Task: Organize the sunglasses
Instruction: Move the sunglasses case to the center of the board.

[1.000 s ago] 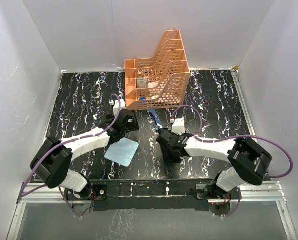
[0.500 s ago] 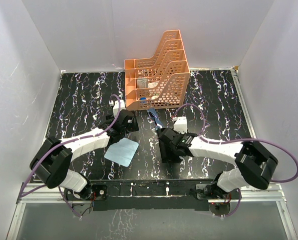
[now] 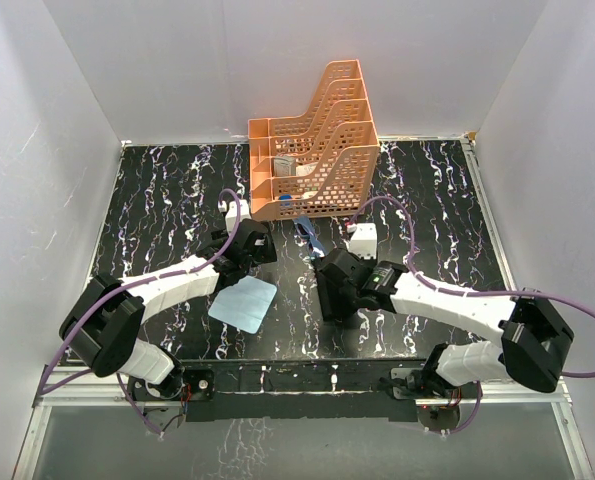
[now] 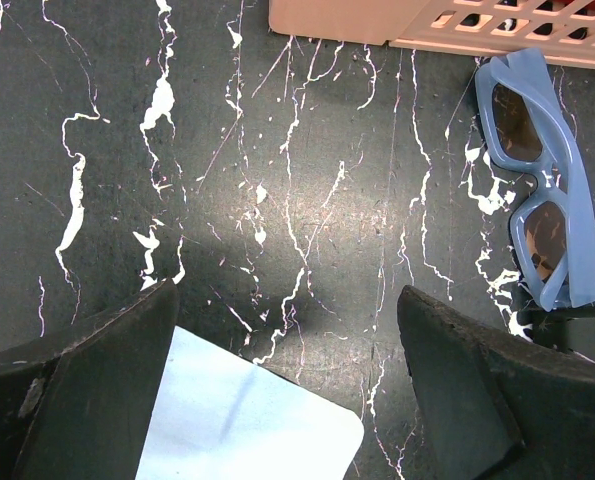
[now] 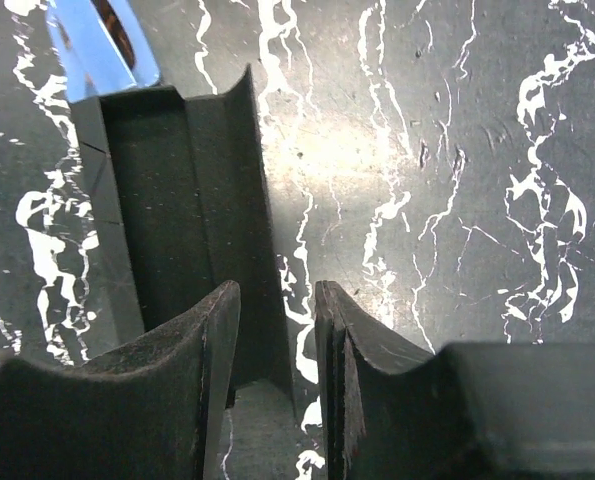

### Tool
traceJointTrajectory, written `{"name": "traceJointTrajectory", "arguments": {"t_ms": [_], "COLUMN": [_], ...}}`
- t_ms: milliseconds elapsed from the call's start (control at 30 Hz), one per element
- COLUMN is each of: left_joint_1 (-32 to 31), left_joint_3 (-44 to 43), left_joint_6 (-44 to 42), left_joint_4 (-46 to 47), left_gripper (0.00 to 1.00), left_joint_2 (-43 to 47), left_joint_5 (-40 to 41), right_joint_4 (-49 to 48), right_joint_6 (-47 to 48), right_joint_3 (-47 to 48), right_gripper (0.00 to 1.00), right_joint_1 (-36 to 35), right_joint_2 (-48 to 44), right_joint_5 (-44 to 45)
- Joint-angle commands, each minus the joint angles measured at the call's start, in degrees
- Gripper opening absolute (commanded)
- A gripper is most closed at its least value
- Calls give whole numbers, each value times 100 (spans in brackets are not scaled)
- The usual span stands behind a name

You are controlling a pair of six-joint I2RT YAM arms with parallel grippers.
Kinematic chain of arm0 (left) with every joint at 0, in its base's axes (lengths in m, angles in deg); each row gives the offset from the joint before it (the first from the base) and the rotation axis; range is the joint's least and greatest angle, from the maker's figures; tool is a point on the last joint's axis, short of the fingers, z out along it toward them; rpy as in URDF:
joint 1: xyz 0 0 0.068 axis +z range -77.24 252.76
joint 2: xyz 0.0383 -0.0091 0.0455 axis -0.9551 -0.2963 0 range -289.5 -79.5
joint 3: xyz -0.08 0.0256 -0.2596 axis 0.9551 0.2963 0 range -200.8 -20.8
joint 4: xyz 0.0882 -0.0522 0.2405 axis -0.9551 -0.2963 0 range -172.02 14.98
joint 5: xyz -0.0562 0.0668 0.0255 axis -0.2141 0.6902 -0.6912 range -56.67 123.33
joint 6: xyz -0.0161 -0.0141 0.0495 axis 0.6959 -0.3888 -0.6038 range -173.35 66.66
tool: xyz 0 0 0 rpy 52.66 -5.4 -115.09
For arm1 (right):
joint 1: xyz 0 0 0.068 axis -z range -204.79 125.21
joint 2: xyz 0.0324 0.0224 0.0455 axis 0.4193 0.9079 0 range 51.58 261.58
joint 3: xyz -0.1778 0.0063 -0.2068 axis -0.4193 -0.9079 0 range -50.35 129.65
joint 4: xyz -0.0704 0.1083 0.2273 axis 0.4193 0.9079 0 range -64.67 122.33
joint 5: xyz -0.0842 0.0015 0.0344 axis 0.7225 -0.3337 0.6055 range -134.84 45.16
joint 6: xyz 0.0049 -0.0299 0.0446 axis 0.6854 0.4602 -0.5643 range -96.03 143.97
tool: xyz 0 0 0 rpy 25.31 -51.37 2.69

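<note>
The blue-framed sunglasses [image 3: 309, 237] lie folded on the black marbled table just in front of the orange rack; they also show in the left wrist view [image 4: 542, 190] and at the top left of the right wrist view [image 5: 102, 45]. The long black case [image 5: 177, 220] lies right below them, its trough facing up. My right gripper [image 5: 272, 300] is raised well above the case [image 3: 329, 300]. Its jaws are a narrow gap apart and are above the case's right wall, with a sliver of table showing beside the right finger. My left gripper [image 4: 287, 300] is wide open and empty, above the table left of the sunglasses.
The orange mesh rack [image 3: 312, 150] stands at the back centre, its base edge in the left wrist view [image 4: 427, 20]. A pale blue cloth [image 3: 243, 302] lies flat under my left gripper [image 3: 249, 247], its corner in the left wrist view [image 4: 237, 420].
My right arm's elbow has swung out to the right and the wrist has turned, while its gripper stays over the black case. The left arm, sunglasses and cloth have not moved.
</note>
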Motion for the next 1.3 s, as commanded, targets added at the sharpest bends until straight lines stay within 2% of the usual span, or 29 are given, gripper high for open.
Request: {"name": "traceJointTrajectory", "arguments": {"t_ms": [0, 167, 200, 233, 300, 767, 1267], "left_joint_1": [-42, -35, -34, -38, -35, -35, -35], "left_joint_3": [-65, -66, -76, -96, -109, 7, -20], "left_joint_6": [-1, -8, -9, -10, -10, 94, 140], "left_joint_4": [-12, -16, -16, -40, -59, -83, -219], "left_gripper": [89, 89, 89, 89, 89, 87, 87], "left_joint_2": [122, 139, 139, 140, 160, 269, 310], "left_joint_5": [-18, 0, -5, 1, 36, 58, 119], "right_joint_4": [147, 290, 221, 21, -120, -1030, -1503], "right_joint_6": [44, -133, -142, -167, -260, -230, -202], "right_joint_3": [440, 746, 743, 669, 575, 136, 144], "right_gripper": [33, 18, 13, 3, 0, 0, 0], "right_joint_1": [-195, -622, -641, -715, -828, -996, -1146], "right_joint_2": [-236, -60, -8, 75, 132, 293, 1082], "right_joint_5": [260, 318, 208, -21, -93, -498, -778]}}
